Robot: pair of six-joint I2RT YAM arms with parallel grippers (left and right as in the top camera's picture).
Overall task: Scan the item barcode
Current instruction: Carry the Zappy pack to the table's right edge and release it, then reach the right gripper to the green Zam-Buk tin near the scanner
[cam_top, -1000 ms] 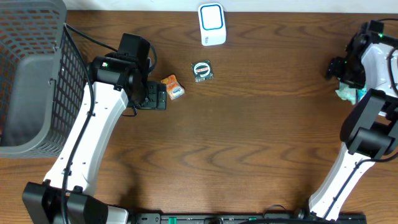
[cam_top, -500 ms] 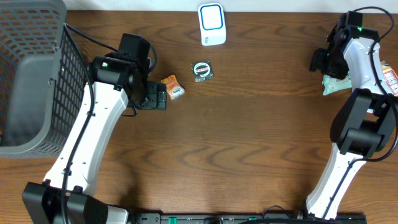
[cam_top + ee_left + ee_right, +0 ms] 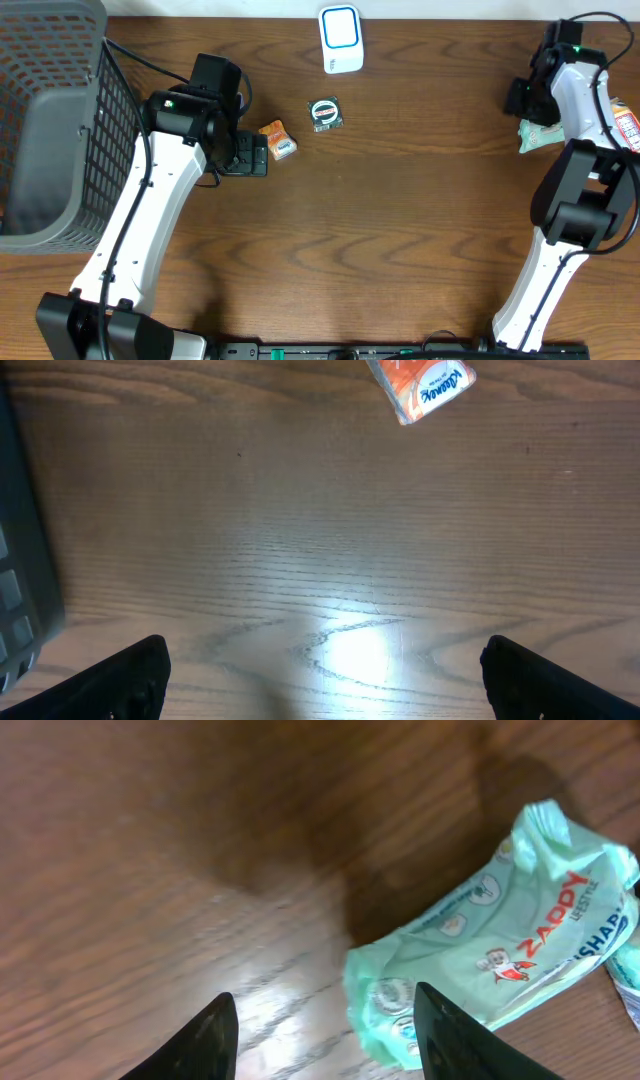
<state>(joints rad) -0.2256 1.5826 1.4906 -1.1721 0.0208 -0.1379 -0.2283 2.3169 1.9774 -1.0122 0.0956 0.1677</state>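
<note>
A mint-green packet (image 3: 536,135) (image 3: 500,945) lies at the table's right side. My right gripper (image 3: 523,105) (image 3: 325,1045) hovers just above it, jaws apart, with the packet's near end reaching between the fingers close to the right one; nothing is gripped. A white and blue scanner (image 3: 341,38) stands at the far edge. Near the middle left lie an orange packet (image 3: 278,140) (image 3: 420,385) and a square black-and-green item (image 3: 325,113). My left gripper (image 3: 252,156) (image 3: 325,685) stands wide open over bare wood, just left of the orange packet.
A grey mesh basket (image 3: 50,120) fills the far left. A red and white item (image 3: 628,122) lies at the right edge, behind the right arm. A cable runs from the basket side to the left arm.
The right arm has swung left and toward the far edge, its jaws have narrowed, and the mint-green packet now lies a little further left. The left arm has not moved.
</note>
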